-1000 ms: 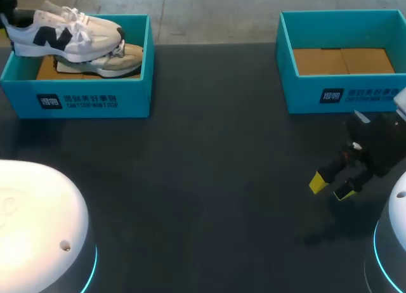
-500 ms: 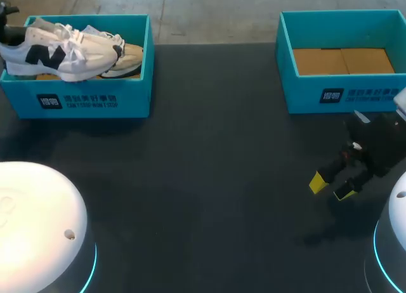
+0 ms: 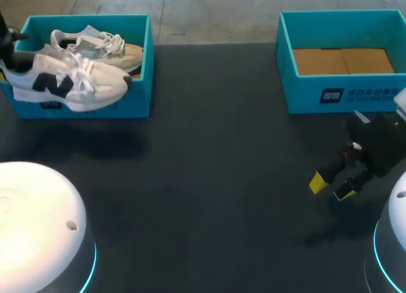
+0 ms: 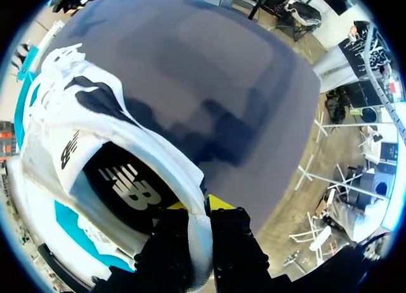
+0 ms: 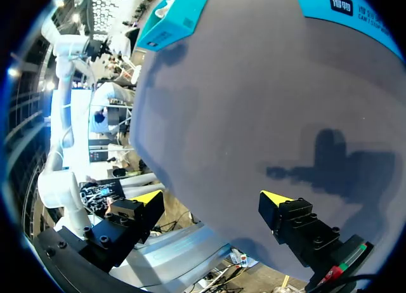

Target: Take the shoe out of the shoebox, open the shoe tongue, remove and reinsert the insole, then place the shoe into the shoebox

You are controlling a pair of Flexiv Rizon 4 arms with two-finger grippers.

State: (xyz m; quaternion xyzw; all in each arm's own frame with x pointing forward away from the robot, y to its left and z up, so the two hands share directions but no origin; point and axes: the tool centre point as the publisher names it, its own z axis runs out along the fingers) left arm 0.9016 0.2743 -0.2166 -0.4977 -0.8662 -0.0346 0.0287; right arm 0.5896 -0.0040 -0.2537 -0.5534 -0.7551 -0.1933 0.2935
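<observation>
A white shoe (image 3: 70, 84) with a black side mark hangs over the front wall of the left teal shoebox (image 3: 144, 58), toe pointing right. My left gripper (image 3: 7, 47) at the far left edge is shut on its heel. In the left wrist view the left gripper (image 4: 206, 207) pinches the heel collar of the shoe (image 4: 95, 134), and the black insole (image 4: 127, 186) shows inside. A second, beige shoe (image 3: 101, 47) lies in that box. My right gripper (image 3: 331, 186) stands open above the table at the right, holding nothing.
A second teal shoebox (image 3: 304, 90) with a bare cardboard floor stands at the back right, just beyond the right gripper (image 5: 211, 198); its corner (image 5: 184, 11) shows in the right wrist view. Dark table (image 3: 209, 179) lies between the boxes.
My left gripper has carried the white shoe out from above the box, toward the table's front, over the front wall. The beige shoe is now uncovered. The right arm is still.
</observation>
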